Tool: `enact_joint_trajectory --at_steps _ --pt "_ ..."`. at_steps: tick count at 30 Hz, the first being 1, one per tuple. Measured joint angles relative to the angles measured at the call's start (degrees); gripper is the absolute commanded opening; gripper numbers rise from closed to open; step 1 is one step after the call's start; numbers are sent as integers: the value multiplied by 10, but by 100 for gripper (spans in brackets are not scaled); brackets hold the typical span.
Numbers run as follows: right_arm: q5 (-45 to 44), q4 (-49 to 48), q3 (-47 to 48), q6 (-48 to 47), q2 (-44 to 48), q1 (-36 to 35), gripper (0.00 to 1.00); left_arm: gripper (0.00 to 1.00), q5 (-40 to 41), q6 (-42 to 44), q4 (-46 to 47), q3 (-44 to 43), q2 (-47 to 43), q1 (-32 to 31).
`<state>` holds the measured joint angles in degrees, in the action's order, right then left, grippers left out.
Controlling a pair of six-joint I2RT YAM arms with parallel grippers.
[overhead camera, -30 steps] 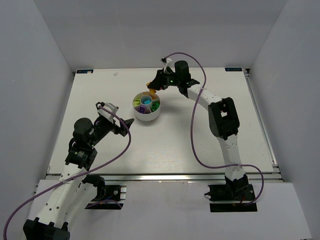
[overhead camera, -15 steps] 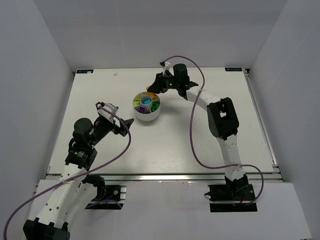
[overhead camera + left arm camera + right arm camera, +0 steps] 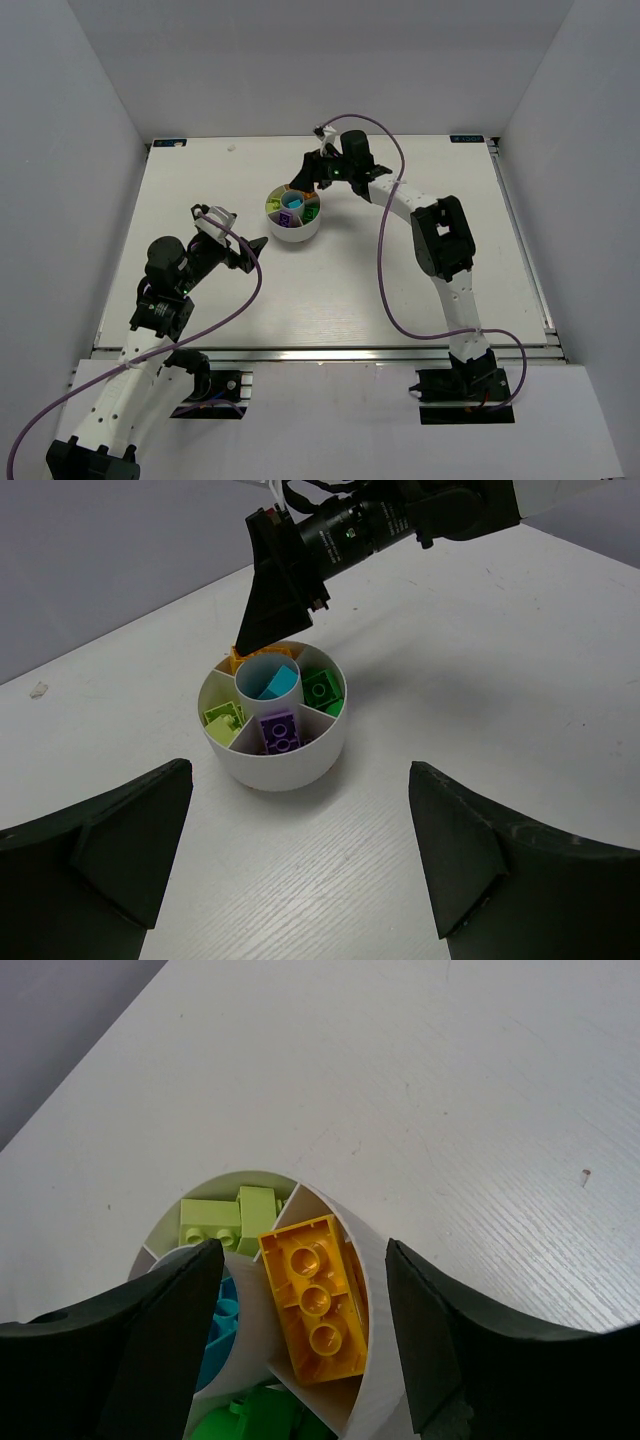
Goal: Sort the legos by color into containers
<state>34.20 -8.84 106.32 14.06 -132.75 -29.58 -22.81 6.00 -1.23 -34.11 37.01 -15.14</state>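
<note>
The round white divided dish [image 3: 293, 229] stands mid-table, also in the left wrist view [image 3: 300, 765]. Its sections hold lime bricks [image 3: 224, 720], a purple brick [image 3: 280, 731], green bricks [image 3: 321, 689] and a cyan brick [image 3: 275, 684] in the central well. My right gripper [image 3: 300, 1340] is open directly over the dish's far section, where an orange brick [image 3: 315, 1297] lies upside down, free between the fingers. Lime bricks [image 3: 225, 1219], cyan [image 3: 215, 1335] and green [image 3: 250, 1425] show around it. My left gripper [image 3: 300, 865] is open and empty, near the dish's front.
White walls enclose the table on three sides. The right arm [image 3: 400, 200] reaches over the dish from the far right. A purple cable [image 3: 385, 260] loops along each arm. A small speck [image 3: 38, 689] lies on the table at far left.
My right gripper has lowered a little over the dish's far section. The orange brick it carried now lies in that section. The left arm has not moved.
</note>
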Motion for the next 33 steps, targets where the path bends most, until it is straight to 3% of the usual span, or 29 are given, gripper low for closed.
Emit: enact_joint_trajectory --at_steps 10,13,14,22,26,33 --pt "-16 25 0 -33 6 2 78 98 0 0 0 0 0 0" --pt "-32 49 -11 -56 34 10 85 98 0 0 0 0 -1 0" --pt "-39 64 -15 -63 51 14 89 98 1 -1 0 0 -1 0" --pt "-75 262 -22 -152 215 98 89 98 28 -37 1 -3 26 0" --pt "-77 354 -139 -261 327 148 89 98 51 -73 -10 -22 79 0" --pt "-134 457 -432 -388 474 165 89 98 88 -105 -41 -43 120 0"
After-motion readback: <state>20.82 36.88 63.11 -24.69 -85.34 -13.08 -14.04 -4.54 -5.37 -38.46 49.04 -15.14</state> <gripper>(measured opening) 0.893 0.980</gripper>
